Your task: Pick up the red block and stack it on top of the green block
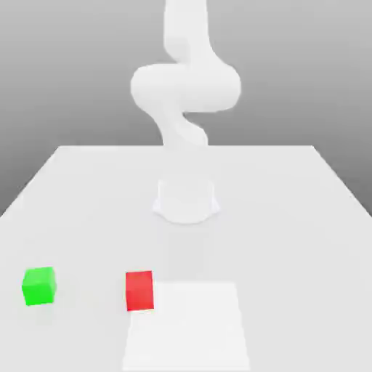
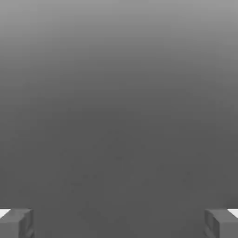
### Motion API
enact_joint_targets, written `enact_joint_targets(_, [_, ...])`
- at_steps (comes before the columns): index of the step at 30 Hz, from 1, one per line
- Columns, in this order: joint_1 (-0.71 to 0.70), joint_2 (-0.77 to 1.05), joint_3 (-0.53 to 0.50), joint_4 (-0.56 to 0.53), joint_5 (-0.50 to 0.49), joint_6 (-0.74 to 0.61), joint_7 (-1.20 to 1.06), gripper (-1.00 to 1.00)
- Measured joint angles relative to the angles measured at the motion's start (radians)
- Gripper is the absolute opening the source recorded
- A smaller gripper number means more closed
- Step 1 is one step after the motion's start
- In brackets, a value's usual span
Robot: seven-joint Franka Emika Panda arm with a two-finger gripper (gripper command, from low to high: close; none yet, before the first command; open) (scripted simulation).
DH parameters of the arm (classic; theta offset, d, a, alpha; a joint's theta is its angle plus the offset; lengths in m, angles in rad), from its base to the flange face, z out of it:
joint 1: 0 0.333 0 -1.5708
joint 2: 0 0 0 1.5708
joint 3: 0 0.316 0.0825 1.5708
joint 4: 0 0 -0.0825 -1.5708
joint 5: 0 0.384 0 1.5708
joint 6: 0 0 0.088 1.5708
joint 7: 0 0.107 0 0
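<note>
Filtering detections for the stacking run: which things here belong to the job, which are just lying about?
Job:
- red block
- green block
- gripper, open, nothing between its fingers

Lying about:
- white table
- brighter white square patch beside the red block

Exterior view facing arm (image 1: pixel 185 87) across table (image 1: pixel 290 189); hand view pincer-close.

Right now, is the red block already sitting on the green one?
No, the red block rests on the table, apart from the green block, which sits to the exterior view's left of it.
</note>
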Motion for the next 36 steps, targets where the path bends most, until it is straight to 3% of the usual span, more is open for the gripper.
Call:
enact_joint_targets(11, [0.021,0.387,-0.146,-0.283,0.018,0.256,-0.207,0.0])
enact_joint_targets(17, [-0.006,0.636,-0.197,-0.456,-0.019,0.421,-0.303,0.0])
enact_joint_targets(22, [-0.019,0.8,-0.178,-0.468,0.054,0.551,-0.381,0.0])
enact_joint_targets(26, [-0.099,0.923,-0.077,-0.452,0.144,0.654,-0.447,0.0])
enact_joint_targets(27, [-0.116,0.944,-0.058,-0.45,0.154,0.672,-0.454,-1.0])
enact_joint_targets(33, [-0.125,0.954,-0.048,-0.448,0.158,0.68,-0.456,-1.0])
enact_joint_targets(36, [-0.108,0.897,-0.078,-0.456,0.107,0.633,-0.42,-1.0])
